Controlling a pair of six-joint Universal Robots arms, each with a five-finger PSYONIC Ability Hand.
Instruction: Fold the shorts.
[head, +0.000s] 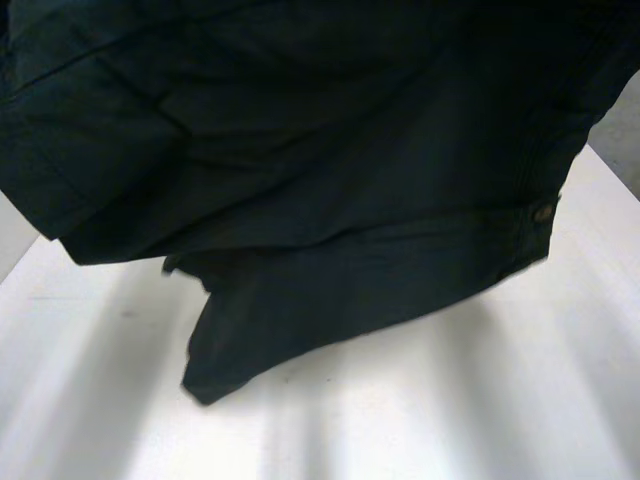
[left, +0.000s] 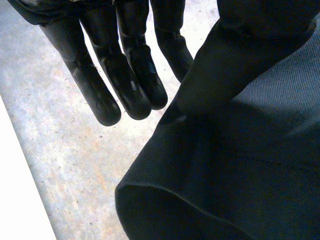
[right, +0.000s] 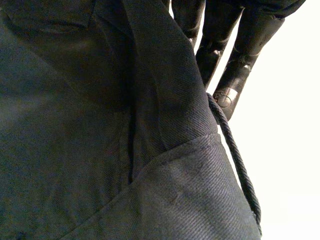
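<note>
As the left wrist view looks past its own hand, a grey speckled concrete floor (left: 60, 165) lies beneath. Next in size, the white flat-topped table (head: 480, 400) spreads across the lower part of the head view. Above it hang the very dark blue-black woven-cloth shorts (head: 300, 180), spread wide close before the camera. One leg end droops lowest toward the table's middle (that lowest corner seems not to touch the surface).

The black left hand (left: 120, 75) hangs beside a hemmed leg opening of the shorts. Its fingers (left: 102, 100) are straight and side by side, pointing forward over the floor, with the cloth held between the thumb and the nearest finger. A thick fold of the shorts lies just beside them on the thumb's side.

The black right hand (right: 235, 65) sits behind a waistband fold of the shorts, which covers most of it. It grips the cloth.

A dark twisted drawstring cord (right: 240, 170) hangs down from the waistband edge next to that hand. Smallest of all, a round brownish metal button (head: 543, 212) sits on the shorts near the right arm's side in the head view.
</note>
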